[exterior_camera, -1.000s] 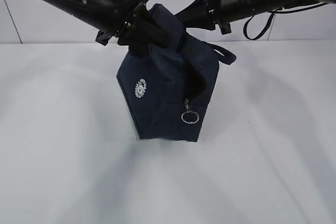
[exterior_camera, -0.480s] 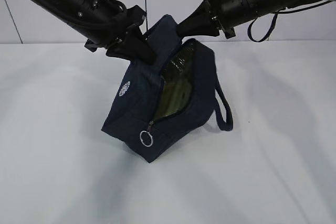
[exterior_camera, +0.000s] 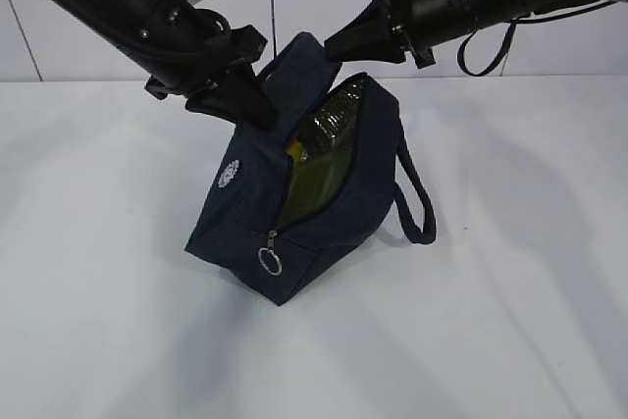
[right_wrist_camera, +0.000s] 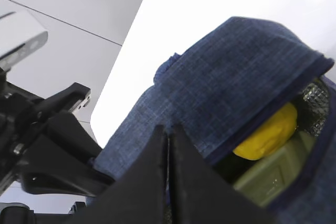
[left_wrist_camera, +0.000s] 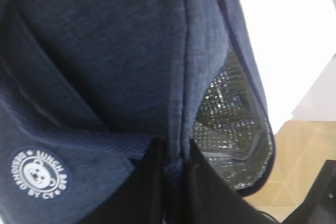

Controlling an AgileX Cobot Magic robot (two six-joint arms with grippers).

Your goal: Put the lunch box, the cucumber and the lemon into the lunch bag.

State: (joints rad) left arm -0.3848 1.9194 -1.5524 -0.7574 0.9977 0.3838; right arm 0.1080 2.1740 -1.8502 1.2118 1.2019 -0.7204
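The navy lunch bag stands tilted on the white table, its zipper open toward me. Inside I see the sage-green lid of the lunch box and the silver lining. My left gripper is shut on the bag's left top edge. My right gripper is shut on the bag's top fabric. In the right wrist view the yellow lemon lies in the opening above the lunch box lid. The cucumber does not show.
The bag's round white logo faces left and the metal ring pull hangs at the low front corner. One loop handle lies on the table to the bag's right. A wall stands behind the table.
The bag has tipped from nearly upright to leaning down-left and its mouth has opened wider, showing the contents. My left gripper has moved left; the ring pull has swung left.
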